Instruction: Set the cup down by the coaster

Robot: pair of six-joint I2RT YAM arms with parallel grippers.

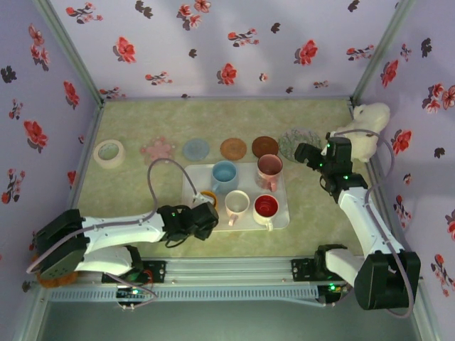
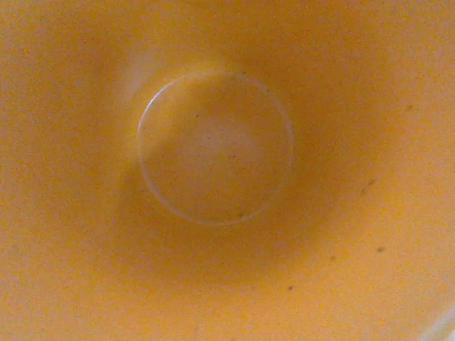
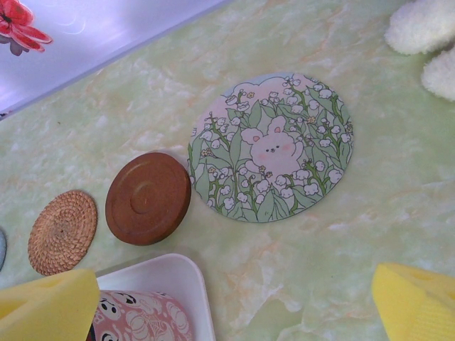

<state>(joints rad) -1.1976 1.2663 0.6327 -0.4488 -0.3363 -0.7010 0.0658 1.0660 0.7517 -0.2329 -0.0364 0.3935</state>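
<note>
Orange cup (image 1: 207, 195) sits at the left edge of a white tray (image 1: 281, 219), mostly covered from above by the left gripper (image 1: 201, 217), with only part of its rim peeking out. The left wrist camera looks straight down into it, at the round bottom of the orange inside (image 2: 213, 149). Whether the left fingers have closed on the cup I cannot tell.

On the same tray stand a blue cup (image 1: 225, 174), a pink patterned cup (image 1: 269, 169), a cream cup (image 1: 237, 204) and a red cup (image 1: 266, 207).

Beyond the tray a row runs across the table: a roll of tape (image 1: 109, 153), a pink flower-shaped coaster (image 1: 157, 149), a grey-blue coaster (image 1: 195, 149), a woven coaster (image 1: 233, 148), a brown wooden coaster (image 1: 264, 146) and a bunny-print coaster (image 1: 298, 141). The wooden one touches the bunny one.

The right gripper (image 1: 313, 158) hangs above the table near the tray's far right corner, released, its yellow fingers (image 3: 50, 305) spread wide with nothing between them.

A white plush toy (image 1: 366, 128) lies in the back right corner. The table (image 1: 128, 185) is pale green with a marbled pattern. Lilac walls (image 1: 213, 42) printed with red and dark flowers close it in on three sides.
</note>
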